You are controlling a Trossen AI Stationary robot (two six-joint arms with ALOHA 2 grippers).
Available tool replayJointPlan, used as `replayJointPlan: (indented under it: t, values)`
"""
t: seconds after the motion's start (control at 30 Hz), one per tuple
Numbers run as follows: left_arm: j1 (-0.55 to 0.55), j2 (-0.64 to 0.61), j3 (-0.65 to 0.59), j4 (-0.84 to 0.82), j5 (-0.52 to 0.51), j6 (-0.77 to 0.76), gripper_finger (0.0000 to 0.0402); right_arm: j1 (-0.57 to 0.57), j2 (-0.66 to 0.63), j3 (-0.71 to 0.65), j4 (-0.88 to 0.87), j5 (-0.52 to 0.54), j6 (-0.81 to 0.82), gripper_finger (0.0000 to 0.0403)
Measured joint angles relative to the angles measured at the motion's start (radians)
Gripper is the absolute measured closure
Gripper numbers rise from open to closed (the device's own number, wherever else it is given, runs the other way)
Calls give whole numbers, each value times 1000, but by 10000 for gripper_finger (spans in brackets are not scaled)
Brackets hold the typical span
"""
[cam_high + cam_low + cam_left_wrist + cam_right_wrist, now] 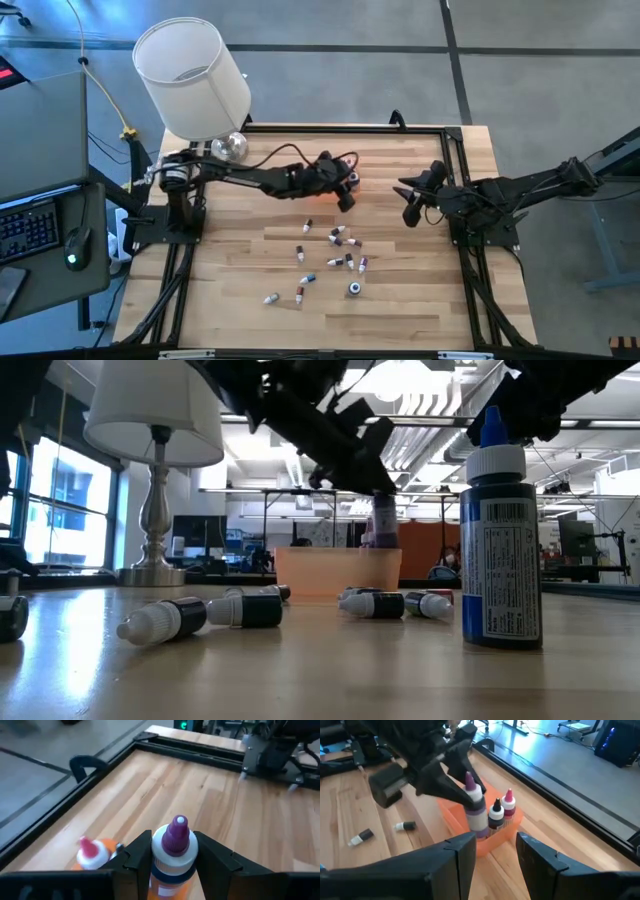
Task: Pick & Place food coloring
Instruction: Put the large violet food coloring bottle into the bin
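My left gripper (346,191) is shut on a purple food coloring bottle (476,805) with a white cap and purple tip, held upright in the orange tray (506,834) at the table's middle. Two more bottles (501,812) stand in that tray. Several small food coloring bottles (335,250) lie on their sides on the wood nearer the front edge, and a blue one (500,540) stands upright on its base. My right gripper (495,862) hovers open to the right of the tray, pointing at it, with nothing between its fingers. My left gripper pinches the purple bottle just below its white cap (175,862), one finger (139,854) on each side. The fingers come slanting down from the table's left. The bottle stands upright, with its lower end (480,827) behind the tray's wall; whether it rests on the tray's floor is hidden.
A table lamp with a white shade (190,75) and a silvery base (230,147) stands at the far left corner. A black frame (455,160) runs along the table's edges. Bare wood lies left of the scattered bottles.
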Motion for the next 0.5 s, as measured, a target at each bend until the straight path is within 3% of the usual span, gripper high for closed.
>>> replayJointPlan:
  t: [0.5]
  values:
    - [0, 32, 8, -67, 0, -27, 280, 0, 1, 0, 10, -1, -2, 270]
